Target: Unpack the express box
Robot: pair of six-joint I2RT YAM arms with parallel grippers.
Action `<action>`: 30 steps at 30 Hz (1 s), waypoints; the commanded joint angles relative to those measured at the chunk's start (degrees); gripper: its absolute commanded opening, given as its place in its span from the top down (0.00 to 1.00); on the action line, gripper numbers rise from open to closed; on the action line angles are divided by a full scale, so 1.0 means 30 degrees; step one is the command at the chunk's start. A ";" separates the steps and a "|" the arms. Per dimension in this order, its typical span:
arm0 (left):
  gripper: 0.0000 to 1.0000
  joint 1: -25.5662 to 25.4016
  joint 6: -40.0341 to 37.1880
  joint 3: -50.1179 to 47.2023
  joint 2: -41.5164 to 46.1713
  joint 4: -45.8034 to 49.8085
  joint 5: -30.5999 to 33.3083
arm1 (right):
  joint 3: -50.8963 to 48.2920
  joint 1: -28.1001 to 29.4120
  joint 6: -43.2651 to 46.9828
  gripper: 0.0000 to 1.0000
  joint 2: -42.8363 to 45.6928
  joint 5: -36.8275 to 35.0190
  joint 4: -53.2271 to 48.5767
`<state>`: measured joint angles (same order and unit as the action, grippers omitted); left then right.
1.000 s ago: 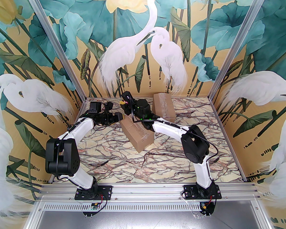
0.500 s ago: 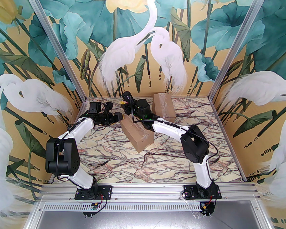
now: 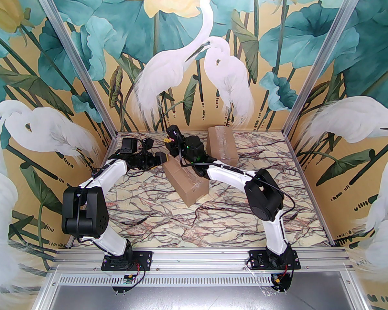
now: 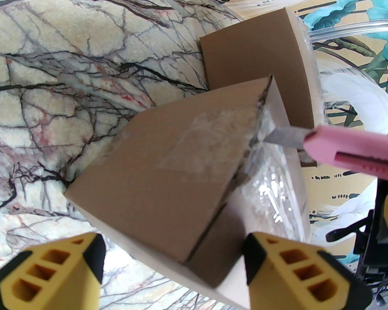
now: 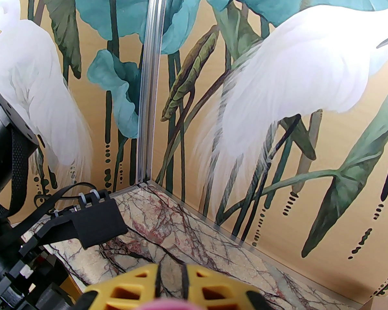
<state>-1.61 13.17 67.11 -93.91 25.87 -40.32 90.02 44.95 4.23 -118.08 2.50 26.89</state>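
Observation:
The express box, brown cardboard sealed with clear tape, lies at an angle mid-table. Seen from the left wrist, the box has its near corner between my left gripper's yellow fingers, which stand open, with table showing beside the left finger. My right gripper hovers over the box's far end, shut on a pink utility knife. Its steel blade touches the taped seam at the box's top edge. A sliver of the pink knife shows between the right gripper's fingers.
A second taped cardboard box stands at the back, just behind the first; it also appears in the left wrist view. Painted walls close the marble table on three sides. The near half of the table is bare.
The right wrist with the knife has crept slightly to the right over the box's far end. The left arm and both boxes have stayed put.

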 commanded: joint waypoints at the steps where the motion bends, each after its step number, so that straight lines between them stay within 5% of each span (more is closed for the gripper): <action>1: 0.26 -0.0021 0.0092 -0.0482 -0.1106 0.1190 0.1392 | -0.0474 0.0105 -0.0510 1.00 0.0392 -0.0380 -0.0438; 30: 0.28 -0.0021 0.0935 -0.0309 -0.1635 0.1268 0.1912 | -0.2049 0.0362 -0.2956 1.00 0.2443 -0.1065 -0.1875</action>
<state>-1.61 15.53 67.33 -94.65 25.85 -41.19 84.84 45.43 -1.89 -113.08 -0.71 24.56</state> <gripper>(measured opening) 0.718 0.179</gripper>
